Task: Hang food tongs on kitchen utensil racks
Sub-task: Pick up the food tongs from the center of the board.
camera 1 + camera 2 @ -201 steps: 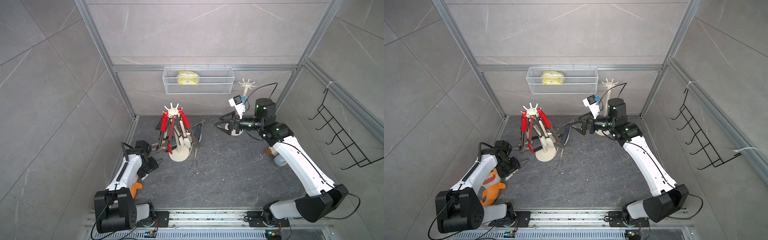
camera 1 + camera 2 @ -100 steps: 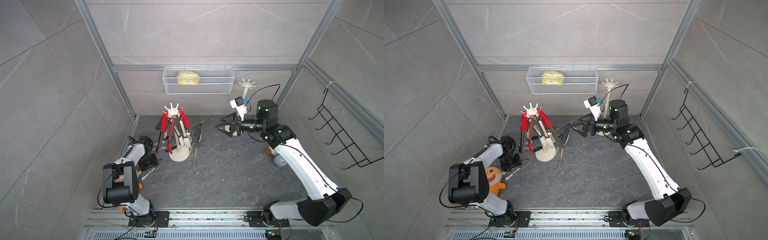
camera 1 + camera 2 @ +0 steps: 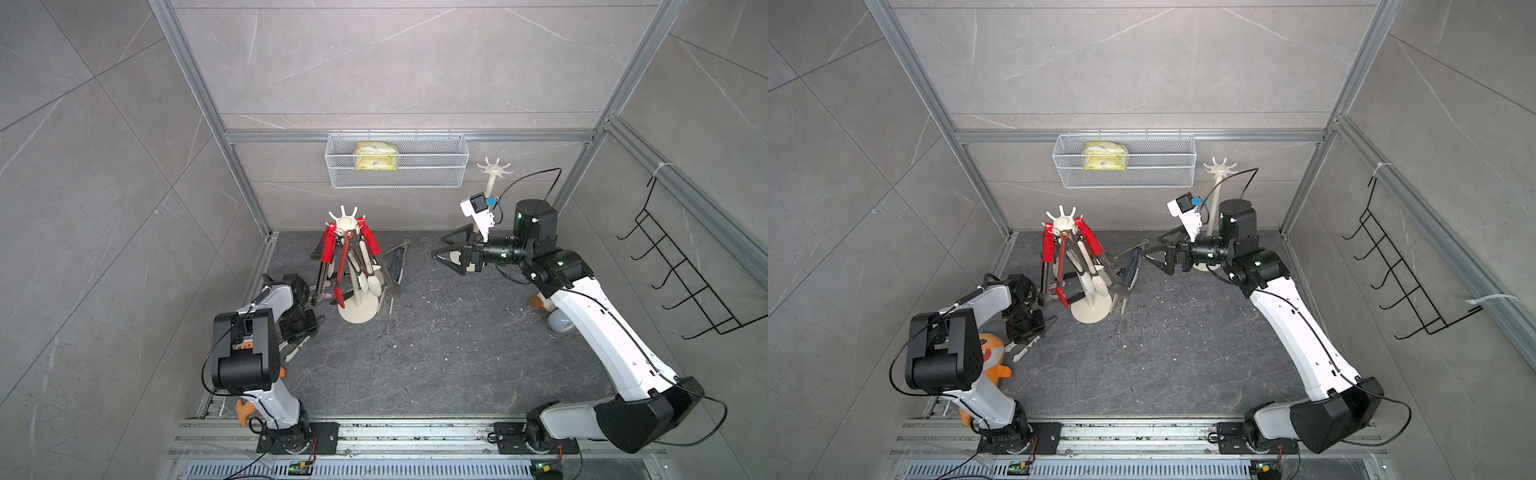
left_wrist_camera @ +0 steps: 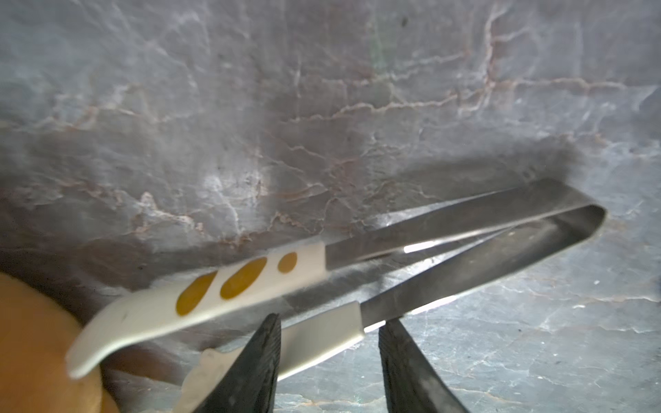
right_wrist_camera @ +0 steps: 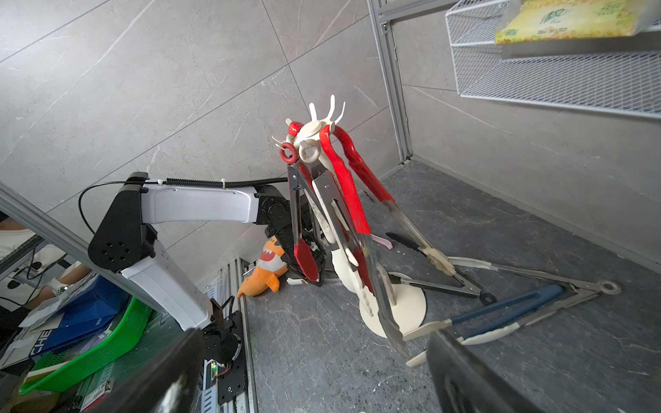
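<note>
left gripper (image 4: 331, 319): has dropped over cream tongs (image 4: 232, 282) lying on the surface (image 4: 322, 107) by the rack (image 3: 357, 309), half shut around one leg | right gripper (image 3: 438, 249): wide open, empty | means: pick-up starting, hanging comes next

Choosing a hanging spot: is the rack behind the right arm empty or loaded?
Empty: the rack shows bare hooks in both top views; nothing hangs there.

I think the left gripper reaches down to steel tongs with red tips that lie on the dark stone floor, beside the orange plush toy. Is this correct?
Not quite: the tips are cream with yellow-brown ovals, not red. The left wrist view shows it: the left gripper reaches down to these steel tongs on the dark stone floor, beside the orange plush toy.
</note>
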